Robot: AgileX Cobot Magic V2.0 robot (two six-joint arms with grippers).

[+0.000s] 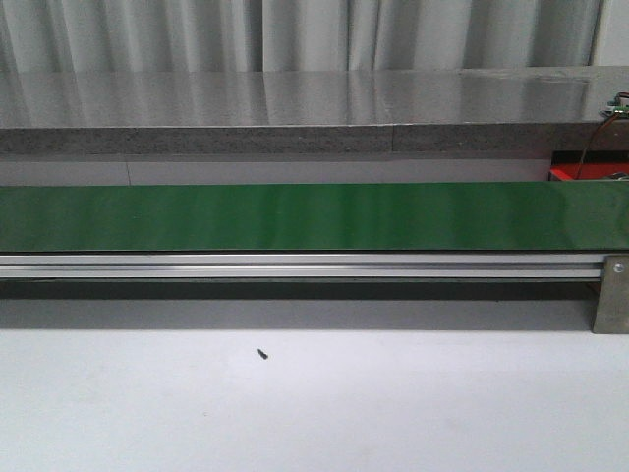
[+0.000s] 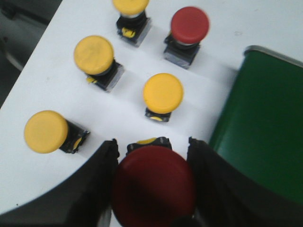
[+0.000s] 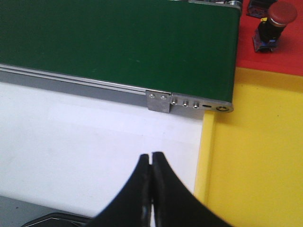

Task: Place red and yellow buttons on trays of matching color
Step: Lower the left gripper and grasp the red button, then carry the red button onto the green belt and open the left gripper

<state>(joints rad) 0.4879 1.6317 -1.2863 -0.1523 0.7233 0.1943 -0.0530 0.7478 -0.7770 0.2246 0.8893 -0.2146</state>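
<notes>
In the left wrist view a big red button (image 2: 154, 187) sits between the black fingers of my left gripper (image 2: 152, 141), which is shut on it. Its black base shows just past the cap. Several yellow buttons (image 2: 163, 92) (image 2: 93, 54) (image 2: 45, 131) and another red button (image 2: 189, 23) stand on the white table beyond. My right gripper (image 3: 151, 155) is shut and holds nothing. It hovers over the white table beside the yellow tray (image 3: 255, 156). On the red tray (image 3: 284, 56) stand a red button (image 3: 282, 13) and, partly out of view, a second button. Neither gripper shows in the front view.
The green conveyor belt (image 1: 295, 216) crosses the front view on an aluminium rail (image 1: 295, 265). Its ends show beside the buttons (image 2: 265, 132) and against the trays (image 3: 118, 42). A corner of the red tray (image 1: 575, 174) shows at the far right.
</notes>
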